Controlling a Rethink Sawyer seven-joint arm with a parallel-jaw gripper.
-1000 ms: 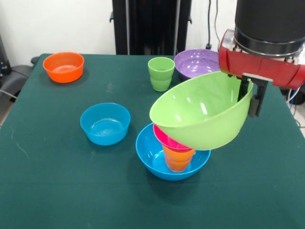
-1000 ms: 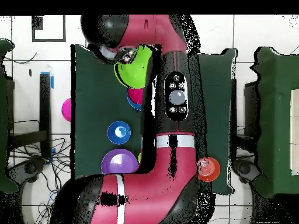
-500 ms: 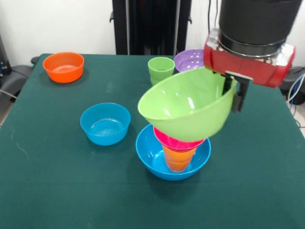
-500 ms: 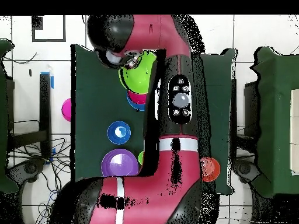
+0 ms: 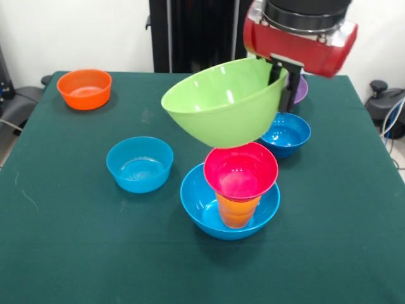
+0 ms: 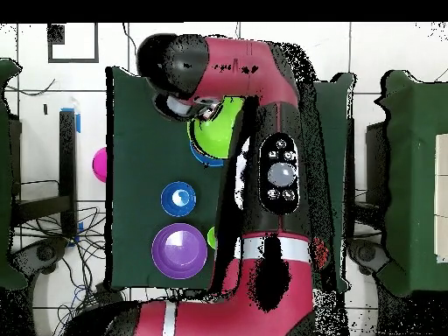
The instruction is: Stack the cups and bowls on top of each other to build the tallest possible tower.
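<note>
My gripper [image 5: 283,87] is shut on the rim of the large lime green bowl [image 5: 218,104], holding it tilted in the air above and just behind the tower. The tower is a large blue bowl [image 5: 196,204] with an orange cup [image 5: 237,213] standing in it and a small pink-red bowl [image 5: 240,172] on the cup. From overhead the lime green bowl [image 6: 214,124] covers most of the tower, beside the gripper [image 6: 198,110]. The light green cup is hidden in the front view; overhead only a sliver of it [image 6: 213,236] shows by the arm.
Loose on the green table [image 5: 76,253] are a small blue bowl [image 5: 139,164] left of the tower, another small blue bowl [image 5: 286,133] behind it, an orange bowl [image 5: 84,87] at the far left corner, and a purple bowl [image 6: 179,249] partly behind the gripper.
The arm has shifted left and back in the front view with the lime green bowl. That uncovered the pink-red bowl and the rear small blue bowl and hid the green cup.
</note>
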